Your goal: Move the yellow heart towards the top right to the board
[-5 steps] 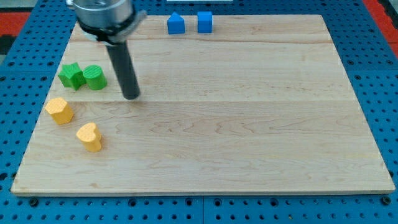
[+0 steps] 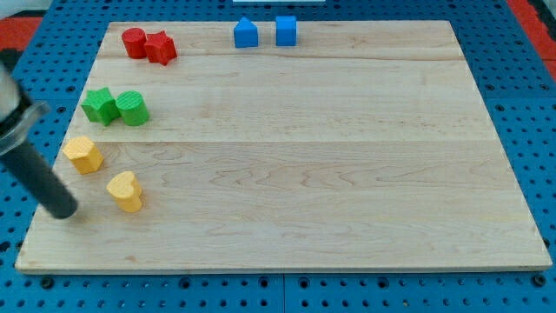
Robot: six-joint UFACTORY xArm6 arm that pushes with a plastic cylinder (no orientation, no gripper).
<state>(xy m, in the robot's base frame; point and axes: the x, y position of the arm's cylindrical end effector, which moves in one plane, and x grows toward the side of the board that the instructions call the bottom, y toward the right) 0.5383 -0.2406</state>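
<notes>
The yellow heart [image 2: 126, 190] lies on the wooden board [image 2: 304, 156] at the lower left. My tip [image 2: 63, 211] rests on the board just left of the heart and slightly below it, a short gap apart. The rod leans up toward the view's left edge. A second yellow block [image 2: 83, 154], roughly hexagonal, sits up and to the left of the heart.
A green star [image 2: 101, 105] and a green cylinder [image 2: 133, 108] sit together at the left. A red cylinder [image 2: 134, 42] and a red star [image 2: 160, 47] sit at the top left. Two blue blocks [image 2: 246, 33] [image 2: 286, 29] stand at the top edge.
My tip has swept from right of the green blocks down and left to beside the yellow heart. The red blocks, hidden before by the arm, now show. No block has moved.
</notes>
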